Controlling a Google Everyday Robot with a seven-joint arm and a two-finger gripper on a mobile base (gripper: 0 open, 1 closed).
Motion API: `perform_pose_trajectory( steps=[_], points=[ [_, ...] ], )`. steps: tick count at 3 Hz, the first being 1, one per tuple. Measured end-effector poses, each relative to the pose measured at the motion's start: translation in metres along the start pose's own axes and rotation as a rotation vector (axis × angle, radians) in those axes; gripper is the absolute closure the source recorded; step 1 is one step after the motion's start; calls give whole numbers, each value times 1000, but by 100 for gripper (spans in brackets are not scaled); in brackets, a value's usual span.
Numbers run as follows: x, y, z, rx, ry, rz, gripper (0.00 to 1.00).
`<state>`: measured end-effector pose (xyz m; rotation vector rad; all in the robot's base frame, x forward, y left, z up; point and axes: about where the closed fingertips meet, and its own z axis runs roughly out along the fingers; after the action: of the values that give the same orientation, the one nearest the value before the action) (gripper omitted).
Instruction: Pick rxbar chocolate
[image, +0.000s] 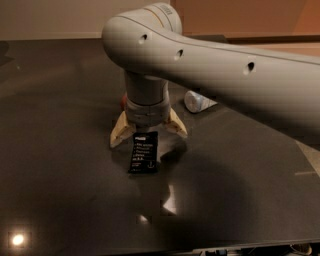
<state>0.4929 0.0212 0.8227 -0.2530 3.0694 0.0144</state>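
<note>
The rxbar chocolate (144, 152), a small flat black wrapper with white text, lies on the dark table (60, 165) near the middle. My gripper (148, 134) points down right above the bar's far end. Its two cream fingers (121, 133) are spread wide, one to each side of the bar's far end. The fingers hold nothing. The grey arm reaches in from the right and covers much of the view.
A clear bottle with a white label (198, 100) lies on its side behind the gripper to the right. A sliver of a red apple (123, 100) shows behind the wrist on the left. The table's front edge runs along the bottom.
</note>
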Motion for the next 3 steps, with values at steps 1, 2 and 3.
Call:
perform_pose_trajectory(
  steps=[1, 2, 3],
  points=[
    [4, 1, 7, -6, 14, 18, 0],
    [9, 4, 10, -3, 31, 33, 17],
    [11, 8, 8, 2, 41, 42, 40]
  ],
)
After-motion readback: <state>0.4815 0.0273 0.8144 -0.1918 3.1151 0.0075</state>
